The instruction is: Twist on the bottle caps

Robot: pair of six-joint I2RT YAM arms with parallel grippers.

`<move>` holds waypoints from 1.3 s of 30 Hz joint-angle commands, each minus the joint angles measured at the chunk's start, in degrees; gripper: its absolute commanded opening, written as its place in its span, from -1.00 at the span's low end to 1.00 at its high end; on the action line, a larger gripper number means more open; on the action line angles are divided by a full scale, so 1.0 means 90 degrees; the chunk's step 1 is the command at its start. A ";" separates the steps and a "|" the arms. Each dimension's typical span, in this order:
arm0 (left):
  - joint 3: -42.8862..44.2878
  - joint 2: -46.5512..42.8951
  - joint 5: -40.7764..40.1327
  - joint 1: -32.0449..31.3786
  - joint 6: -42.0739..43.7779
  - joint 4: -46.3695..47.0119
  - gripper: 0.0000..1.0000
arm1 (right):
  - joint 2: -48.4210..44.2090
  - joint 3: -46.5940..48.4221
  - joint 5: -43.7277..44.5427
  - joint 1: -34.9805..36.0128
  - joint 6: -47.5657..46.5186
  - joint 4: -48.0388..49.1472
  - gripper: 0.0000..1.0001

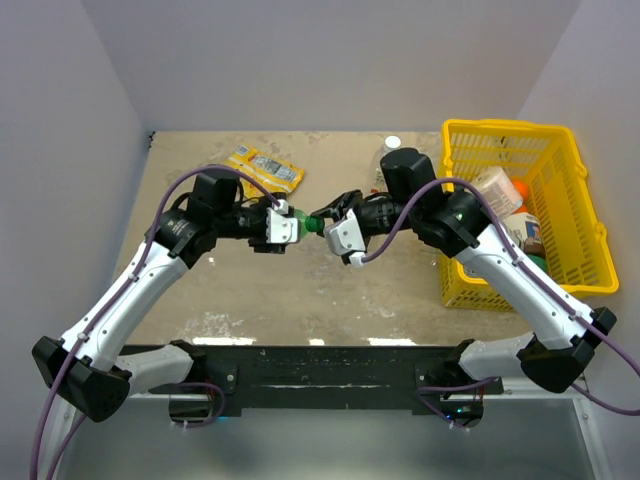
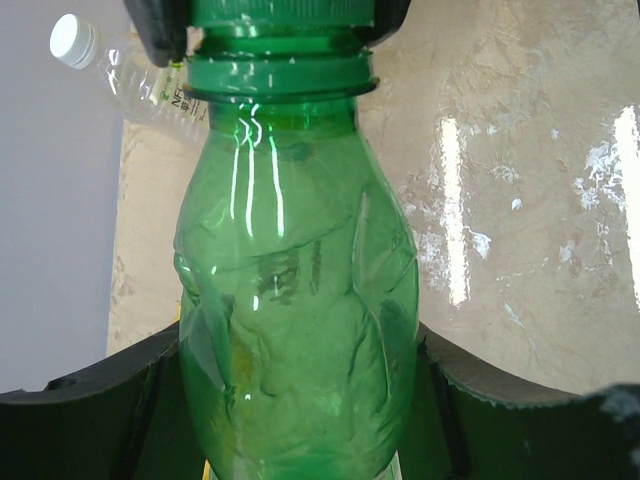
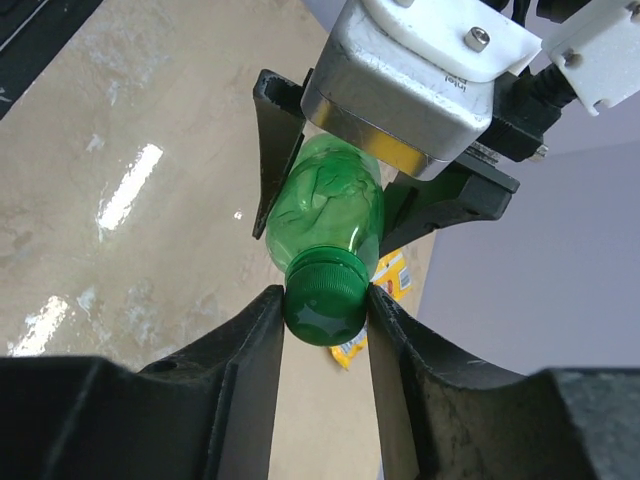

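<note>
Nearest me the table (image 1: 300, 290) is bare, and the work is held up in the air over its middle. The left gripper (image 1: 296, 222) is clamped round the belly of the green bottle (image 2: 290, 330) and holds it on its side, clear of the surface, with the neck pointing across at the other arm. I take it that is so the bottle cannot spin while its partner does the turning.

The right gripper (image 3: 325, 295) faces it end on. Its two fingers sit one each side of the green cap (image 3: 322, 305) and look pressed against its ribbed edge, so I read that as a grip on the cap. The cap is square on the neck, just above the collar ring, but I cannot tell how far down the thread it is. Lining the wrist up with the neck means a plain roll of the wrist should tighten it.

Further back on the left lies a yellow packet (image 1: 265, 170), flat and well apart from the job. Beyond the right arm, against the far wall, a clear bottle (image 2: 130, 80) stands upright with a white cap (image 2: 73, 40) on it, so that one looks done. A yellow basket (image 1: 560, 140) of bigger containers stands along the right. I can't find a third bottle.
</note>
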 commanded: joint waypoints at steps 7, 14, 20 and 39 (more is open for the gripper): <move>-0.0021 -0.0182 -0.0364 0.0028 -0.0167 0.0737 -1.00 | 0.0287 0.0305 0.0219 0.0071 0.1734 0.0738 -1.00; -0.1433 -0.1127 -0.1799 -0.0031 -0.0119 0.3737 -1.00 | 0.0843 0.0549 0.0650 0.0003 0.5824 0.2048 -1.00; -0.2734 -0.1842 -0.3341 -0.0947 0.1168 0.6193 -1.00 | 0.1254 0.0725 0.0416 -0.0212 0.7954 0.2761 -1.00; -0.3802 -0.1393 -0.6146 -0.1818 0.4026 0.6632 -1.00 | 0.2055 0.1027 -0.1450 -0.1538 1.0978 0.4569 -0.02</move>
